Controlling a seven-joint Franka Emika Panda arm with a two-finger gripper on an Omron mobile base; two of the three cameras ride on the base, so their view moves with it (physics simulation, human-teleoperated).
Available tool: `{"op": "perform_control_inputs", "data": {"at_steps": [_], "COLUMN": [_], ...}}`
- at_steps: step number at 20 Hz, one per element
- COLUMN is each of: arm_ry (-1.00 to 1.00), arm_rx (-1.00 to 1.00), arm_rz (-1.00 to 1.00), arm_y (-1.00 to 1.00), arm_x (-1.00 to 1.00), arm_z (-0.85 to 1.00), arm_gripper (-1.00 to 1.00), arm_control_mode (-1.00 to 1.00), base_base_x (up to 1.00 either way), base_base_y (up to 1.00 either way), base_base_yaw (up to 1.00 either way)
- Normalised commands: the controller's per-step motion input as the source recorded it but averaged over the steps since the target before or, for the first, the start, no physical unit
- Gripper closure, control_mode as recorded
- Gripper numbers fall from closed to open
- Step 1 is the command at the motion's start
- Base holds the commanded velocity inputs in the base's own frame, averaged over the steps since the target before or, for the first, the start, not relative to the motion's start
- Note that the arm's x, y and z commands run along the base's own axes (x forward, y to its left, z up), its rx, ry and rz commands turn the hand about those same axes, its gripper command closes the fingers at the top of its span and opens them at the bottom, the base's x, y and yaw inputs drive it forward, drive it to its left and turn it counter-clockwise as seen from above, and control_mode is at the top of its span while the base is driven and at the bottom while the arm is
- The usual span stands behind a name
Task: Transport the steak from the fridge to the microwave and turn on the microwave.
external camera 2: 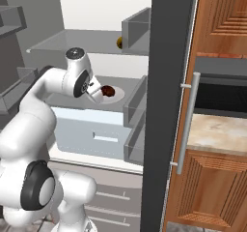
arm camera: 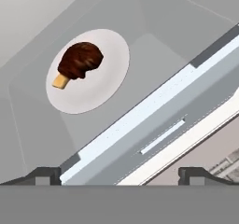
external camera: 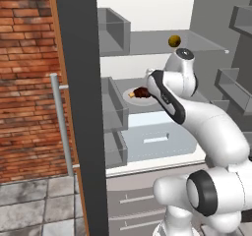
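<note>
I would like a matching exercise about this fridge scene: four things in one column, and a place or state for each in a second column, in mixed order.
Things:
1. steak
2. yellow-orange ball
3. white plate
4. gripper

Places or states:
A. on the upper glass shelf
B. open, holding nothing
C. lying on the plate
D. on the grey shelf above the pale drawer

Right pairs: 1-C, 2-A, 3-D, 4-B
</note>
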Motion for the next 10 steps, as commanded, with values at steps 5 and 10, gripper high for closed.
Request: {"op": "perform_control_inputs", "data": {"at_steps": [5, 10], "arm_ry": [0.0, 0.0], "arm_rx": [0.01, 0.0], "arm_rz": [-0.03, -0.02], "arm_y": [0.0, 0.0], "arm_x": [0.28, 0.31], "arm_z": [-0.27, -0.14], "arm_gripper": [-1.0, -1.0], "arm_control_mode": [-1.0, -1.0], "base_base_x": [0.0, 0.0], "base_base_y": [0.0, 0.0], "base_base_yaw": [0.0, 0.0]}}
